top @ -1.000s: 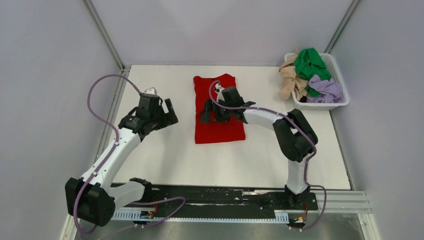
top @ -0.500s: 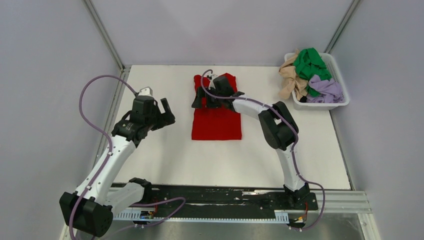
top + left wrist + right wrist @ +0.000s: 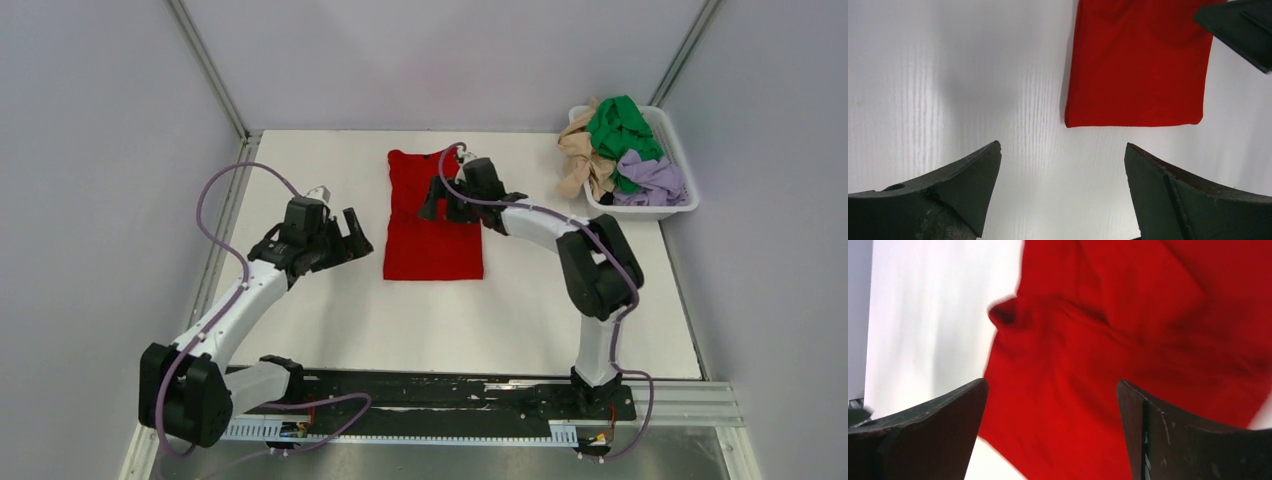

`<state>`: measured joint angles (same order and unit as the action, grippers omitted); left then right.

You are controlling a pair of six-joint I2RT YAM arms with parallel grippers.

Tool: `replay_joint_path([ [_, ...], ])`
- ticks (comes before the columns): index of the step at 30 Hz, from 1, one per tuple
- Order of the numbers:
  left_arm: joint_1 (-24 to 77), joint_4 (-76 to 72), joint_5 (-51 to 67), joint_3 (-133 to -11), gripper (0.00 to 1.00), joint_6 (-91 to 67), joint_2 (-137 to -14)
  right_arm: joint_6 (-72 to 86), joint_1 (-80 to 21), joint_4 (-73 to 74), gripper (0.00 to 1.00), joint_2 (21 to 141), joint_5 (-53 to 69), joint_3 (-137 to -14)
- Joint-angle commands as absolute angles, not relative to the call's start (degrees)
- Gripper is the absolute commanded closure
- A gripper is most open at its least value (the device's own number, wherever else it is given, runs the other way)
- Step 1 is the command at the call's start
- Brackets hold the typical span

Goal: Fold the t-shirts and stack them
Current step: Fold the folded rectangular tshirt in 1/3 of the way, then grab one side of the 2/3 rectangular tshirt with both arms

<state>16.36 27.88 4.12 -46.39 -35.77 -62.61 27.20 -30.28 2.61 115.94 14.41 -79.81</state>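
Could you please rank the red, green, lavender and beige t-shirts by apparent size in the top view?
1. Flat bright red cloth t-shirt.
2. Crumpled green cloth t-shirt.
3. Lavender cloth t-shirt and beige-tan cloth t-shirt: similar, both partly hidden, unranked.

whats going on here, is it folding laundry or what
Two robot arms are working on a red t-shirt that lies on the table as a narrow rectangle, apparently with its sides folded in. The right hand hovers open over the shirt's far half, gripping nothing. The left hand is open too, just off the shirt's left edge. A green shirt, a beige shirt and a lavender shirt sit heaped in the white basket, not yet folded.
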Motion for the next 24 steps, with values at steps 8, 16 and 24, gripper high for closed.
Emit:
replay_joint_path([
  [8,16.7,13.2,14.8,-46.0,0.02,-36.5,-80.6,37.6,-19.5,4.6,0.00,83.2,10.6,-47.9],
  [16,18.0,9.6,17.4,-47.9,0.18,-35.5,-93.1,38.1,-18.3,8.5,0.00,77.9,9.6,-43.0],
  [24,19.8,11.1,17.2,-48.5,0.46,-34.7,-98.2,38.5,-18.4,8.6,0.02,80.0,11.5,-43.2],
])
